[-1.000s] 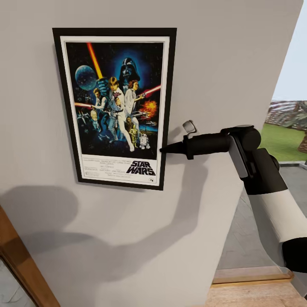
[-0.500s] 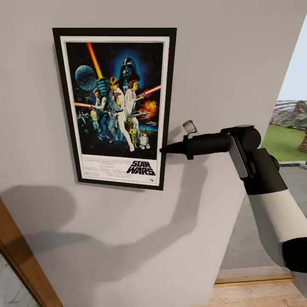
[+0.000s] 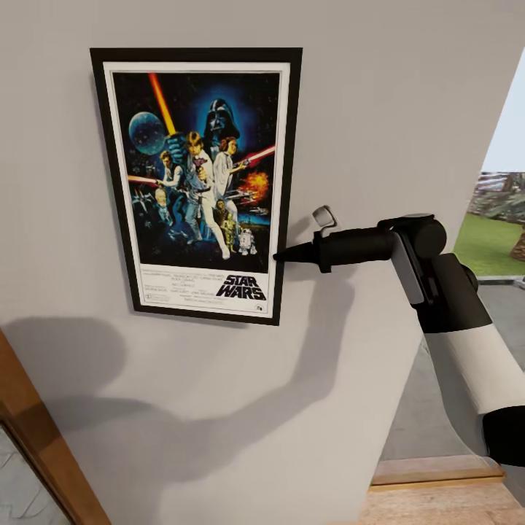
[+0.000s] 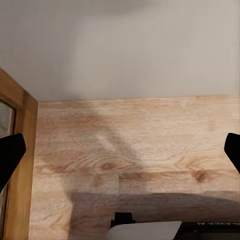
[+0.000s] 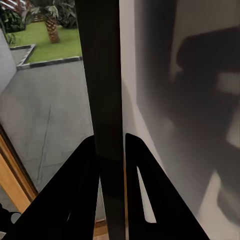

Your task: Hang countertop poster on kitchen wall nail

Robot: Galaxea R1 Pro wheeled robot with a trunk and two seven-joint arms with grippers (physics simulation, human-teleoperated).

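The tall rectangular Star Wars poster with a black frame and white border [image 3: 197, 182] is held in front of the plain light grey wall [image 3: 364, 87] in the upper left part of the head view, with its top edge level and the words "STAR WARS" at the bottom. The right gripper [image 3: 281, 256], black and pointy, is reaching in from the right side of that view and is touching the right edge of the frame, a bit below its middle. In the right wrist view, the two black fingers [image 5: 80, 190] are pinching the thin black edge of the poster [image 5: 102, 75] between them, so this claw is closed tight on the frame. The white and black right arm [image 3: 467, 350] is stretching down to the lower right corner of the head view, and it is throwing a big dark shadow [image 3: 219, 415] on the wall below the poster. In the left wrist view, the left gripper [image 4: 120, 152] is spread wide and holding nothing, with one black fingertip [image 4: 10, 155] at each side of the frame, over a light brown wooden floor [image 4: 135, 160].
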